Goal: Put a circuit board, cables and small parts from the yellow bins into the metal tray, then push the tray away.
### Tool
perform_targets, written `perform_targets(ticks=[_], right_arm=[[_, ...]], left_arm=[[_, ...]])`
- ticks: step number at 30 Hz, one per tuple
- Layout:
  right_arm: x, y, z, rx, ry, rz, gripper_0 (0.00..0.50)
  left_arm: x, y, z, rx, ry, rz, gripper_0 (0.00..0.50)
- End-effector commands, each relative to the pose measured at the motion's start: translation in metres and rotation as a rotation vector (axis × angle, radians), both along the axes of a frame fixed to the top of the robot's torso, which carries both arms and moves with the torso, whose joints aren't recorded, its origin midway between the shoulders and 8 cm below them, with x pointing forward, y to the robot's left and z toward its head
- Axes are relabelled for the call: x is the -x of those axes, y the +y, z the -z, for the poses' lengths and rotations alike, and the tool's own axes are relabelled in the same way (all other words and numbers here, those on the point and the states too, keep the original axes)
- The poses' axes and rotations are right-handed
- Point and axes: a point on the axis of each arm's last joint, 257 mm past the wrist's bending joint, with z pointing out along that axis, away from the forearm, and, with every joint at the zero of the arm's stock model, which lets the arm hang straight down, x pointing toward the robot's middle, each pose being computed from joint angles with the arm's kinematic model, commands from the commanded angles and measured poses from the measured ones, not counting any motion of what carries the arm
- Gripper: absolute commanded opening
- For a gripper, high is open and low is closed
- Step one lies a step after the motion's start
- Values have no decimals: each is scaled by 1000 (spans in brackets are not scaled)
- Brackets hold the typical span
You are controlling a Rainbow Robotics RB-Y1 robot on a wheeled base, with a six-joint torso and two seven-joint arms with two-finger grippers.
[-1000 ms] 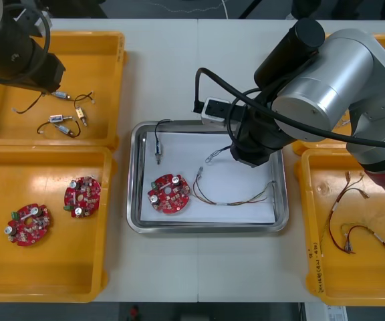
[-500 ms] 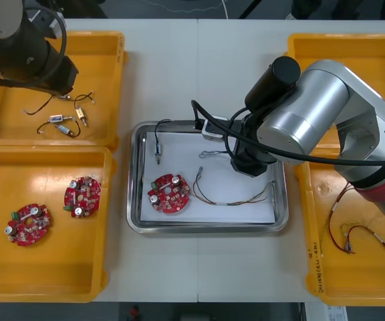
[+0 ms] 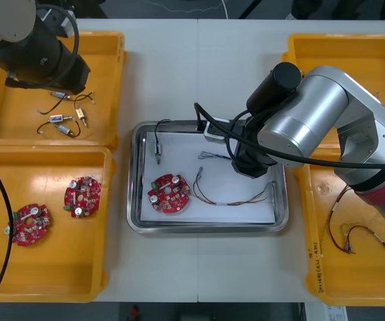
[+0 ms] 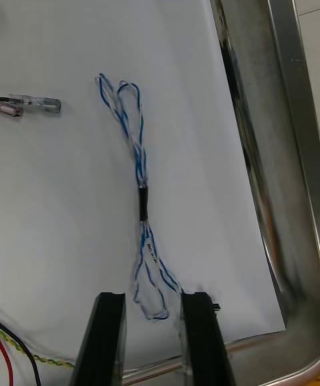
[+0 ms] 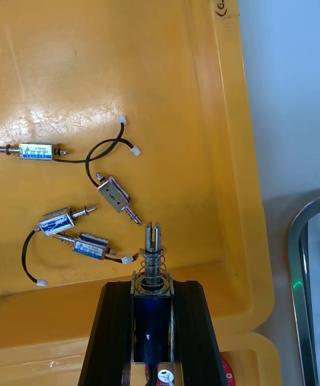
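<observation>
Carry direction check

I read the left gripper (image 5: 152, 291) as clenched on a small metal part (image 5: 152, 263), blue-bodied with a spring, above the far-left yellow plastic bin (image 3: 105, 60). Its long axis runs along the fingers, plunger tip forward. The shiny white-lined metal tray (image 3: 206, 229) lies toward the robot's right, beyond the bin wall, so the carry likely goes that way. The right gripper (image 4: 153, 299) hangs released over the tray, with a twisted blue and white cable (image 4: 141, 193) lying loose on the liner.
</observation>
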Motion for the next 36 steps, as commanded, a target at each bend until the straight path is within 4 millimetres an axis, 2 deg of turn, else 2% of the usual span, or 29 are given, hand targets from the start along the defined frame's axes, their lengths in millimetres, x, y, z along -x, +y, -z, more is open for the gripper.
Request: perform_targets(ticks=[1, 13, 18, 21, 22, 28, 33, 36], right_arm=[[0, -3, 1, 10, -14, -3, 500], [6, 7, -13, -5, -40, -21, 500], [12, 4, -24, -4, -41, -7, 500], [16, -4, -37, 0, -42, 19, 500], [20, -12, -47, 5, -40, 40, 500], [36, -46, -71, 21, -21, 137, 500], [35, -59, -84, -36, -33, 191, 500], [32, -81, -98, -111, -56, 268, 500]], left_arm=[[1, -6, -12, 85, -36, -88, 0], [2, -8, -11, 94, -32, -89, 0], [2, -10, -12, 99, -33, -86, 0], [3, -11, -12, 100, -35, -82, 1], [3, -12, -13, 104, -37, -83, 0], [4, -18, -13, 99, -41, -80, 1], [5, -26, -13, 102, -45, -78, 0], [7, -41, -13, 123, -53, -92, 0]])
